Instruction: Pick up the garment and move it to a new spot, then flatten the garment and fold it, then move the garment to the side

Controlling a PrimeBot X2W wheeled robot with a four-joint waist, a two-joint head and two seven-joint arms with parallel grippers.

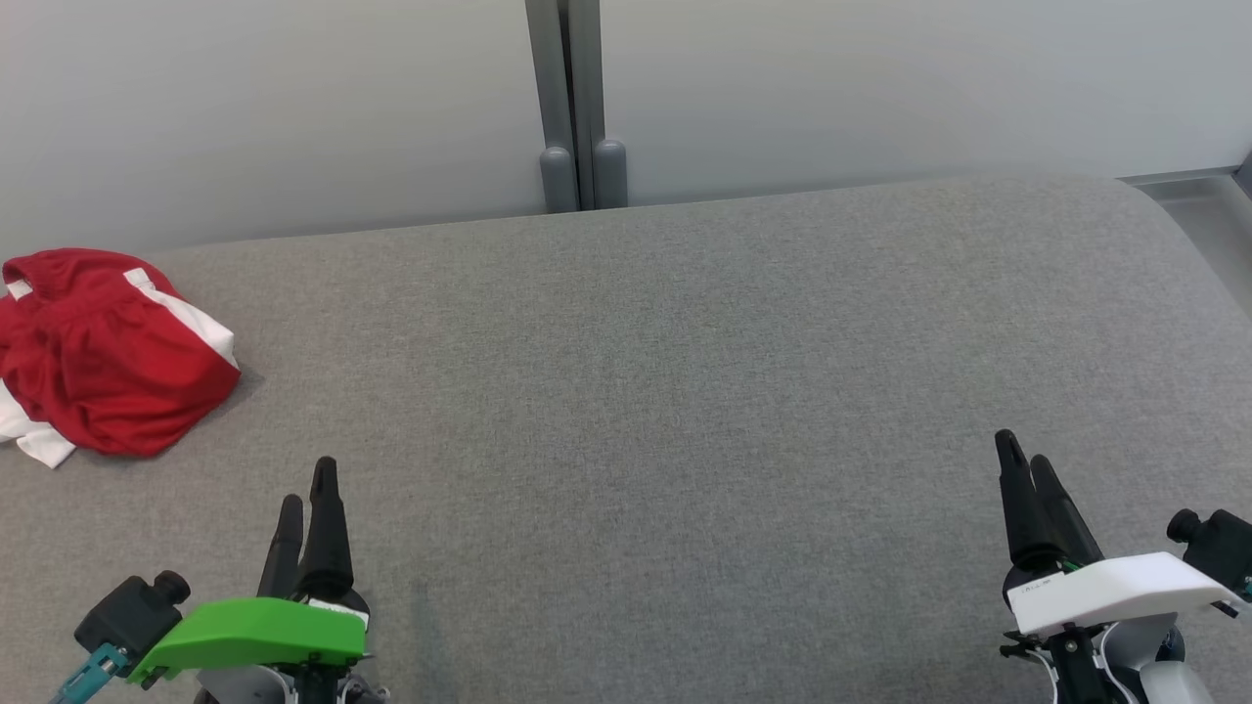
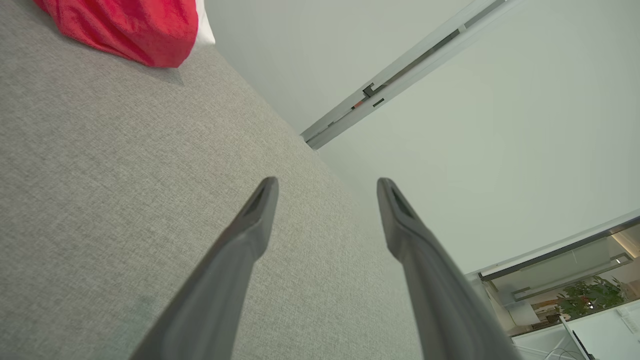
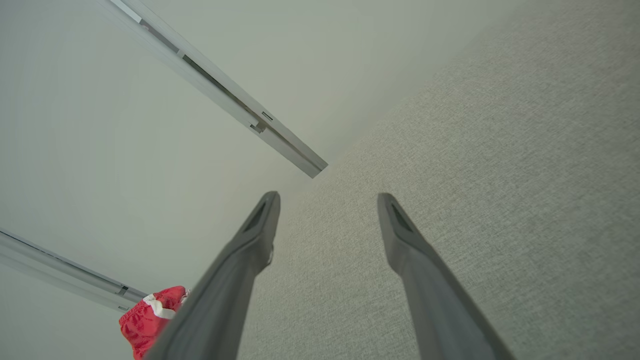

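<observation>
The garment (image 1: 108,362) lies bunched in a red heap with white bands showing, on the grey table (image 1: 636,391). It sits far left of the post (image 1: 579,98) and close to the table's back edge. Its left side runs past the edge of the head view.

The left gripper (image 1: 308,484) hangs over the table left of the post, nearer the robot than the garment and a little to its right. It is near the cloth but clear of it. Its fingers are spread with nothing between them. In the left wrist view the garment (image 2: 130,27) sits ahead of the fingertips and off to their left, well apart from them.

The right gripper (image 1: 1024,452) hangs far right of the post, with most of the table between it and the garment. Its fingers are spread wide too and hold nothing. In the right wrist view the garment (image 3: 147,320) shows small and far off, partly hidden behind the left finger (image 3: 235,270).
</observation>
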